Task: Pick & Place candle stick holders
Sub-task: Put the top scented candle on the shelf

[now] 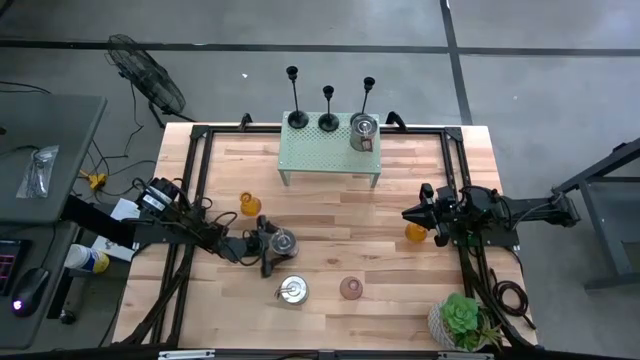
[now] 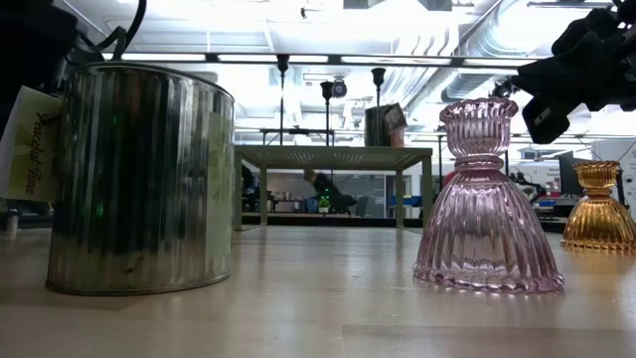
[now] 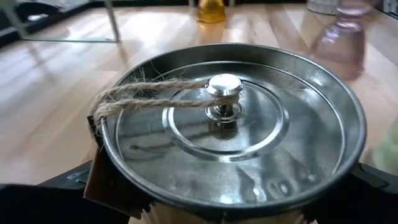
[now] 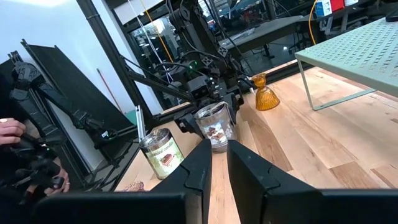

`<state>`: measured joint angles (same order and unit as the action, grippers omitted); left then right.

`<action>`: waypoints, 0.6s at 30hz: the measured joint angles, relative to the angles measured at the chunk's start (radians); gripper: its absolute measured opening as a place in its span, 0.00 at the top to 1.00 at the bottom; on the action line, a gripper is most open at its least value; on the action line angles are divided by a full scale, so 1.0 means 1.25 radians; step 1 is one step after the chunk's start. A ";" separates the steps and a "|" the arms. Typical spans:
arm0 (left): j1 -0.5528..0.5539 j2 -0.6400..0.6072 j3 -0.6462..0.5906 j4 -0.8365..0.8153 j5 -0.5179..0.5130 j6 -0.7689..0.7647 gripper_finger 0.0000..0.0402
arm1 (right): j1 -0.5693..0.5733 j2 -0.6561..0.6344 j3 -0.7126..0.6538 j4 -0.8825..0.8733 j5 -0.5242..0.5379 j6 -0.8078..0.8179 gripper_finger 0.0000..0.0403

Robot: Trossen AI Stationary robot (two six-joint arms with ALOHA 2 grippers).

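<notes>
Three black candle stick holders stand at the far edge of the green perforated stand: one at the left, one in the middle and one behind a tin; their tops show in the low view. My left gripper is shut on a lidded tin candle at the table's middle left. My right gripper is shut and empty, over the table's right side, beside an amber glass holder. My left gripper holds the tin candle by its side wall just under the lid's rim, one finger on each side. The fingers come level from the table's left. The tin stands upright, lid up; whether its bottom is on the table I cannot tell.
A second tin and a pink glass holder stand near the front. Another amber glass holder stands left of the stand. A tin sits on the stand's right end. A potted plant is at the near right corner.
</notes>
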<state>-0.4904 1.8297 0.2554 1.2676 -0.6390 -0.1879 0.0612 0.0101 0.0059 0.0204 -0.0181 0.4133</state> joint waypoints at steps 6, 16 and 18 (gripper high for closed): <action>0.000 -0.019 0.004 0.016 -0.075 0.001 0.11 | 0.000 0.000 0.000 0.001 0.000 0.000 0.89; 0.005 -0.137 0.072 -0.012 -0.114 0.133 0.11 | 0.000 0.000 0.000 0.003 0.000 0.000 0.89; 0.018 -0.169 0.085 -0.045 -0.109 0.130 0.11 | 0.000 0.000 0.000 0.003 0.000 0.000 0.89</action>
<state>-0.4680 1.6180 0.3611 1.2109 -0.7757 -0.0249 0.0609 0.0101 0.0059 0.0242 -0.0185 0.4133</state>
